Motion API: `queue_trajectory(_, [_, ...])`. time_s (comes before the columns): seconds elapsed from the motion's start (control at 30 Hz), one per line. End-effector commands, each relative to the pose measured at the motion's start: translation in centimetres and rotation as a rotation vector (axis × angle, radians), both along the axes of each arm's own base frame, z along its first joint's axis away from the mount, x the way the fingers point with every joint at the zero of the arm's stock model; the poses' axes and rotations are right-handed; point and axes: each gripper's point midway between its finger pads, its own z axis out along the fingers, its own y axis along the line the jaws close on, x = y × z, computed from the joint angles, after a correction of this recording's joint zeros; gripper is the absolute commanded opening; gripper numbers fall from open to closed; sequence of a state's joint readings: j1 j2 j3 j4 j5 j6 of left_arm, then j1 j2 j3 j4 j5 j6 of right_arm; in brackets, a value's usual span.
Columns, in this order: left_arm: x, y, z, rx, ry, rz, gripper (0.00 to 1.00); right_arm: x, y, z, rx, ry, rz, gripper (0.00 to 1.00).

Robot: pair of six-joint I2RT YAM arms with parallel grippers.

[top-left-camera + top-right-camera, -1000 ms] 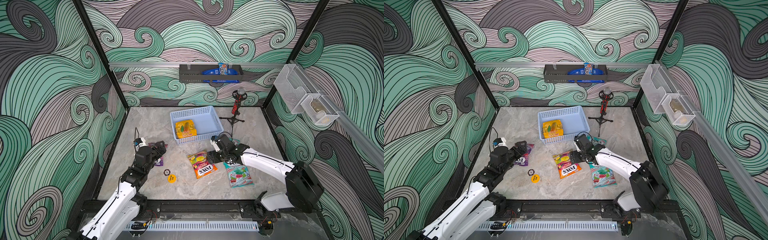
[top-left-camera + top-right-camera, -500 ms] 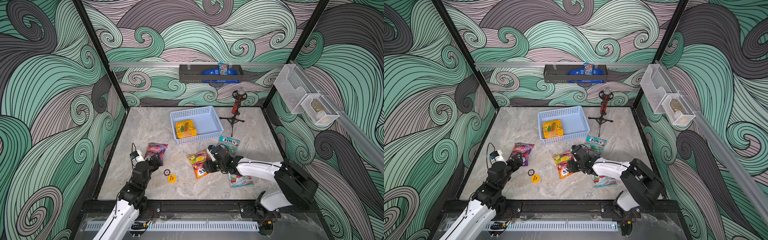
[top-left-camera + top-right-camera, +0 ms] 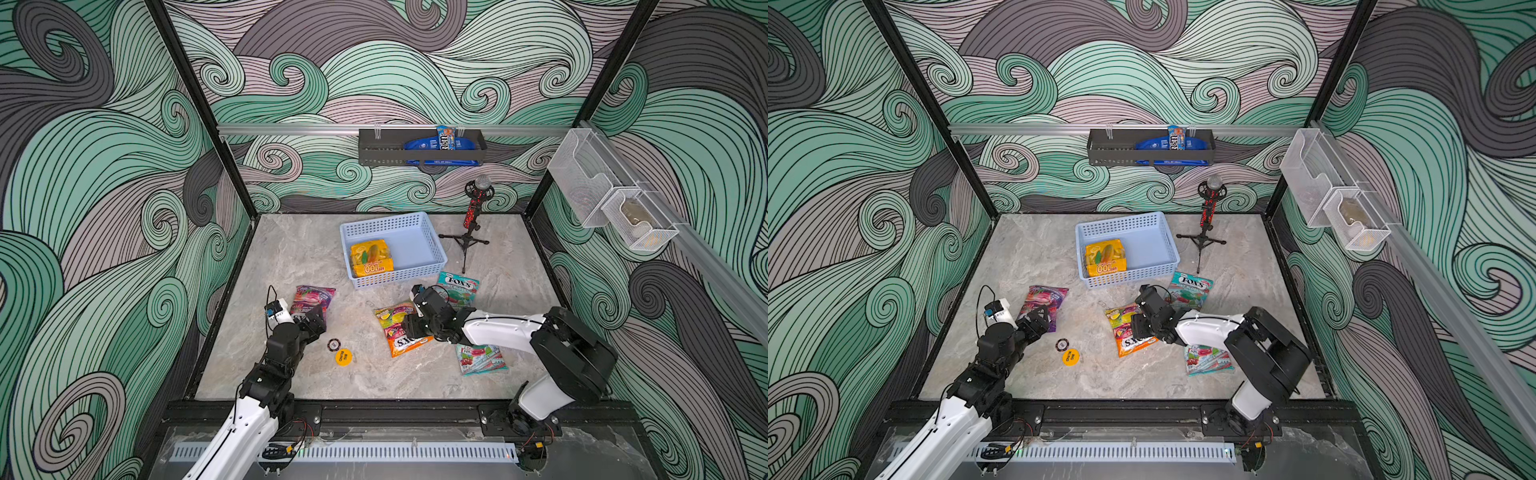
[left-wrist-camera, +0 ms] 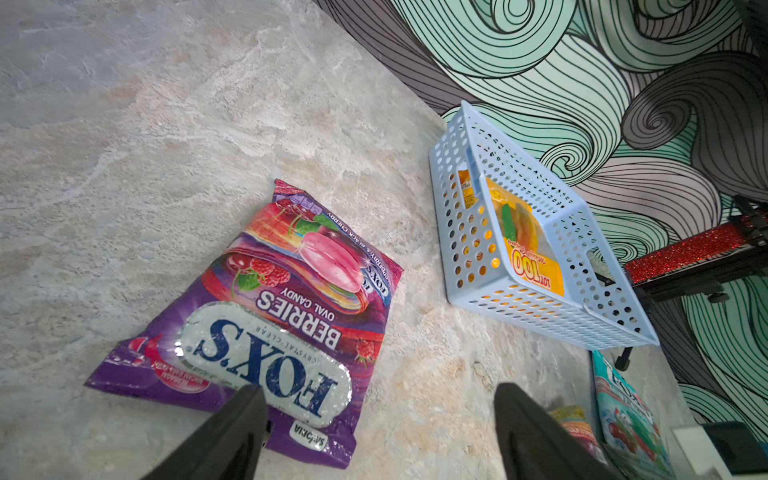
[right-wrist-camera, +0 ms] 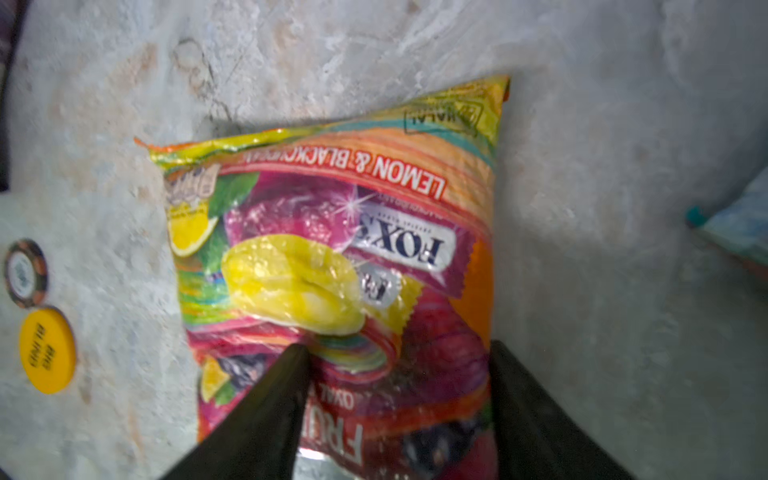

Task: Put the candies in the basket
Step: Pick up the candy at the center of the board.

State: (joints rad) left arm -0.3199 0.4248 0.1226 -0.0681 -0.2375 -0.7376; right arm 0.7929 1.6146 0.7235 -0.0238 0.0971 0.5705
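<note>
The basket [image 3: 399, 277] is light blue plastic with holes all round its walls. It stands upright and slightly turned, toward the back of the floor. One yellow bag [image 3: 371, 258] lies flat inside it against the left and near walls (its "100" print reads upside down in both top views).

Four bags lie flat outside the basket, print up:
- The purple bag [image 3: 312, 298] marked Berries is off the basket's near left corner, apart from it.
- The orange bag [image 3: 394, 328] lies angled in front of the basket and is partly hidden.
- One teal bag [image 3: 459, 288] sits just beside the near right corner.
- The second teal bag [image 3: 480, 360] lies well apart, nearer the front edge.
</note>
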Motion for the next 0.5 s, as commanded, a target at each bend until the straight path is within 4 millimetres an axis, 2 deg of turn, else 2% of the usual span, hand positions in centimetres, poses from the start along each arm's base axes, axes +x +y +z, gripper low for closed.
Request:
queue_trajectory(0.0, [0.4,-0.3,1.0,0.008,-0.025,-0.02,0.88,-0.6,0.3,-0.9,-0.025,0.019,-0.001,0.41])
queue_trajectory(0.1, [0.4,-0.3,1.0,0.008,-0.026,-0.021,0.88,-0.8,0.9,-0.1,-0.012,0.0,0.0,0.26])
queue_trajectory(0.23, [0.4,-0.3,1.1,0.005,-0.033,-0.021,0.88,-0.8,1.6,2.2,0.032,-0.044,0.001,0.26])
queue_trajectory(0.33, [0.4,-0.3,1.2,0.003,-0.039,-0.019,0.88,-0.4,2.2,5.6,0.106,-0.104,-0.008,0.22])
queue_trajectory(0.47, [0.4,-0.2,1.3,0.003,-0.043,-0.018,0.88,0.7,1.7,11.1,0.193,-0.234,-0.061,0.14])
